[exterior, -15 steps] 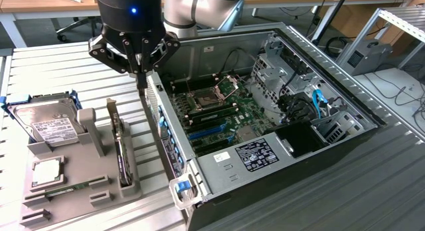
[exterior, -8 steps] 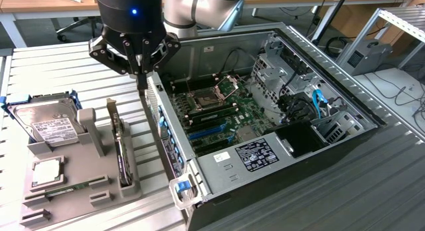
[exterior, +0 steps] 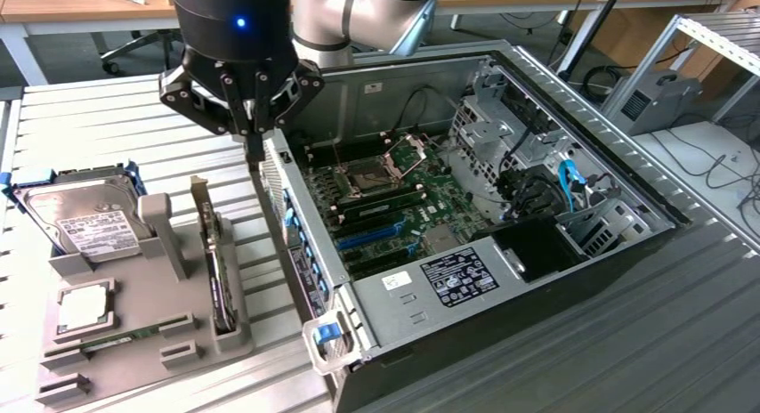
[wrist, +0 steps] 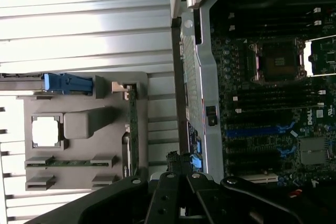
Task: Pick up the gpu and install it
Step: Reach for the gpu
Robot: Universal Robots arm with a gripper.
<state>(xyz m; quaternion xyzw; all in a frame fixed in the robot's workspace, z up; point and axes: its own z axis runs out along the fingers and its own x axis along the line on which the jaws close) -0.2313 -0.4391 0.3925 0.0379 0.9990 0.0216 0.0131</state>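
The gpu (exterior: 215,253) stands on edge in a slot of the grey holder (exterior: 178,346), its silver bracket end toward the far side. In the wrist view the gpu (wrist: 132,129) shows edge-on as a thin green strip. My gripper (exterior: 254,144) hangs shut and holds nothing. It is above the gap between the holder and the rear wall of the open computer case (exterior: 311,279), beyond the gpu's bracket end and apart from it. Its black fingers (wrist: 176,167) show in the wrist view beside the case wall.
A silver hard drive (exterior: 84,222) in blue rails, a processor chip (exterior: 84,306) and a memory stick (exterior: 119,335) also sit in the holder. Inside the case lies the motherboard (exterior: 410,204) with blue slots (exterior: 368,232), a power supply (exterior: 457,275) and drive cages (exterior: 511,133).
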